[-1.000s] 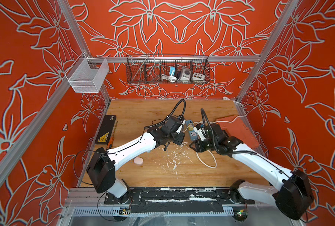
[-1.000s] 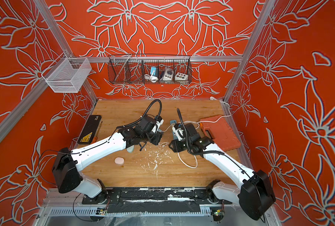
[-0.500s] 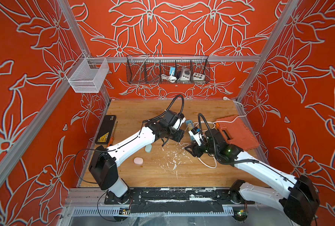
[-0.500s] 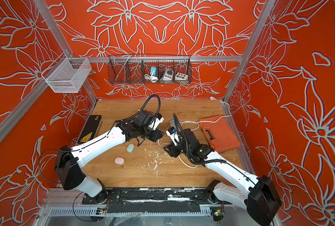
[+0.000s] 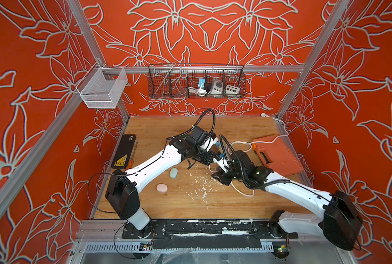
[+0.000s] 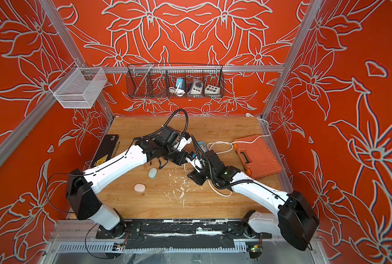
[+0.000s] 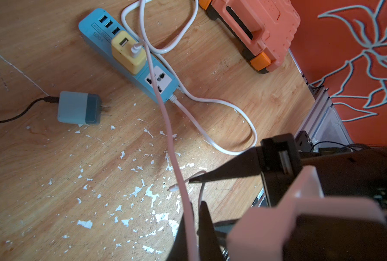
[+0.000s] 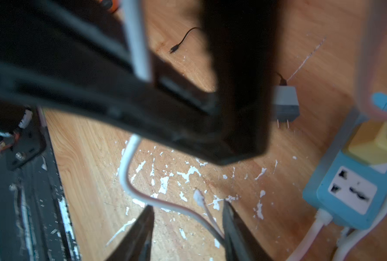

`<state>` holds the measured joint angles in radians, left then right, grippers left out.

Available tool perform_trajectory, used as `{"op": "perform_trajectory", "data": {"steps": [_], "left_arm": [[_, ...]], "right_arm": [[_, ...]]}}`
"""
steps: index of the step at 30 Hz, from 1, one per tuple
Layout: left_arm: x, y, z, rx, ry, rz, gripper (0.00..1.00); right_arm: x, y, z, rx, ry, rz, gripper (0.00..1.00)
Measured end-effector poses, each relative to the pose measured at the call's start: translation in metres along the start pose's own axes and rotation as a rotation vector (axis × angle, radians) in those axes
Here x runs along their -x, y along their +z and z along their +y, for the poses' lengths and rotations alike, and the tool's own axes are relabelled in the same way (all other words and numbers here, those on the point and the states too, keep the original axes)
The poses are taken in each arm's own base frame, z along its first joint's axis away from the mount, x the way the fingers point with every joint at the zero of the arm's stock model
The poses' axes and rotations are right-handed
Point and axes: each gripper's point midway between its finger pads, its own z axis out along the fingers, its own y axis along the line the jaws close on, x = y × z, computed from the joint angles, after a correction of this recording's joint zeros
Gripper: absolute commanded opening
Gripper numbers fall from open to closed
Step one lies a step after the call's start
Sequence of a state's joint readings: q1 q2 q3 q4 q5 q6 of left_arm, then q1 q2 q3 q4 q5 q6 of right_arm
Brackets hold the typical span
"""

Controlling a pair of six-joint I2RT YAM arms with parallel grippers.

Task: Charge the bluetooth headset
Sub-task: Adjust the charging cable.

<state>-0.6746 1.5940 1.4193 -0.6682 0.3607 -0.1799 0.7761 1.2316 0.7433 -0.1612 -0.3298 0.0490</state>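
Step in hand, as I read it: getting the plug end of the charging lead under control. Nothing is mated w/ the headset yet.

On the light wooden tabletop [image 5: 236, 128] lies the pale-blue plastic power strip [image 7: 89, 28]. The yellow cube-shaped USB adapter [image 7: 129, 54] sits plugged into it, and the thin white charging cable [image 7: 165, 117] runs from the adapter across the board.

The headset is prob. one of two small oval cases, the pale-green oval case [image 5: 173, 173] or the pale-pink oval case [image 5: 161, 188]. Both lie on the table beside the L arm, apart from the cable end; can't tell which is meant. The small white connector tip [image 7: 172, 188] is free, in no port.

Next move, I'd judge: nip the lead just behind the tip, squarely, so the connector doesn't twist, then carry it to a case. No charging port shows.

L gripper [image 7: 192, 219]: jaws pressed together, pinching the cable a stretch back from the tip. R gripper [image 8: 188, 205]: jaws partly spread, straddling the cable end. One finger is right by the lead, but it doesn't look clamped.
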Motion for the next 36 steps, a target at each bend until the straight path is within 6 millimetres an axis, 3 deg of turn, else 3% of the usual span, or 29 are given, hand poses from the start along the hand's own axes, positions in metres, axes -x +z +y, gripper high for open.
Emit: {"op": "perform_trajectory", "data": {"steps": [5, 11, 12, 14, 16, 18, 21, 27, 32, 36], "left_arm": [[0.000, 0.000, 0.001, -0.001, -0.003, -0.001, 0.00], [0.003, -0.001, 0.004, 0.002, -0.008, -0.009, 0.00], [0.003, -0.002, 0.004, 0.002, -0.009, -0.009, 0.04], [0.003, -0.002, 0.005, 0.002, -0.010, -0.011, 0.30], [0.004, -0.003, 0.011, 0.025, -0.023, -0.016, 0.47], [0.007, -0.005, 0.018, 0.037, -0.046, -0.026, 0.58], [0.007, -0.011, 0.021, 0.038, -0.063, -0.044, 0.62], [-0.008, -0.049, 0.017, 0.037, -0.091, -0.152, 0.67], [-0.036, -0.090, 0.031, 0.085, -0.179, -0.298, 0.73], [-0.062, -0.105, 0.044, 0.113, -0.266, -0.377, 0.74]], "right_arm": [[0.003, 0.000, 0.002, 0.005, -0.004, -0.010, 0.00], [0.005, 0.000, 0.003, 0.010, 0.003, -0.015, 0.00], [0.005, 0.000, 0.003, 0.011, 0.006, -0.016, 0.00], [0.006, 0.000, 0.003, 0.013, 0.014, -0.020, 0.00], [0.008, -0.002, 0.004, 0.016, 0.023, -0.027, 0.00], [0.012, -0.003, 0.004, 0.016, 0.035, -0.047, 0.00], [0.018, -0.007, 0.007, 0.029, 0.054, -0.072, 0.00], [0.035, -0.016, 0.012, 0.052, 0.096, -0.138, 0.00], [0.050, -0.024, 0.016, 0.072, 0.129, -0.204, 0.00], [0.058, -0.026, 0.017, 0.086, 0.158, -0.240, 0.00]]}}
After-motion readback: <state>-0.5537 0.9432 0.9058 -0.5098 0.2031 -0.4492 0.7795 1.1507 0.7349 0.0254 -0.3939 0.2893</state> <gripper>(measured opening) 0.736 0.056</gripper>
